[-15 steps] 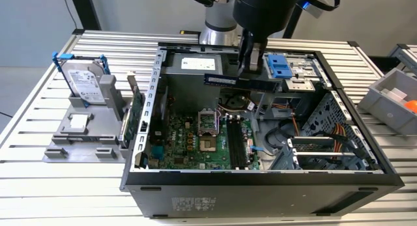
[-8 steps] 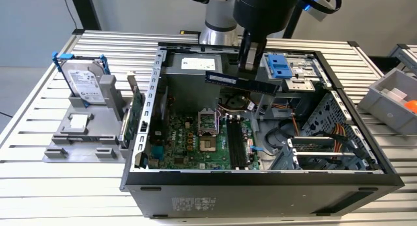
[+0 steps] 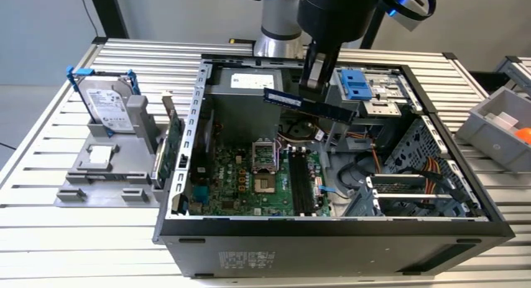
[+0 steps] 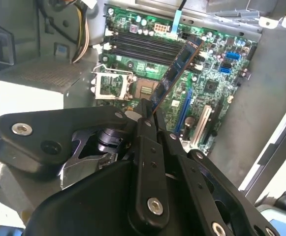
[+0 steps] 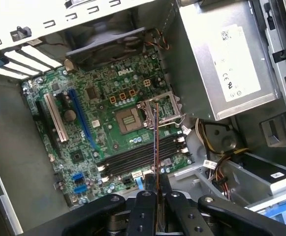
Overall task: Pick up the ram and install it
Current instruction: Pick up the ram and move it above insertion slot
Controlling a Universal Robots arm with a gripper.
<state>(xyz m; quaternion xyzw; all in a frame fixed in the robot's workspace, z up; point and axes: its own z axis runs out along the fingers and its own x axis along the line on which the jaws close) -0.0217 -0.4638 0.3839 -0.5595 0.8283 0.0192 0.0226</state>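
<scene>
I have the slim, dark ram stick with black chips (image 3: 309,105) pinched by its upper long edge between the black gripper's (image 3: 312,83) closed fingers (image 5: 143,209). It is in the air above the open grey computer case (image 3: 178,176). I judge it light and stiff but fragile, so it is best held by the edges. The arm reaches straight down and the stick is tilted above the green motherboard's (image 3: 240,182) black memory slots (image 3: 300,182).
</scene>
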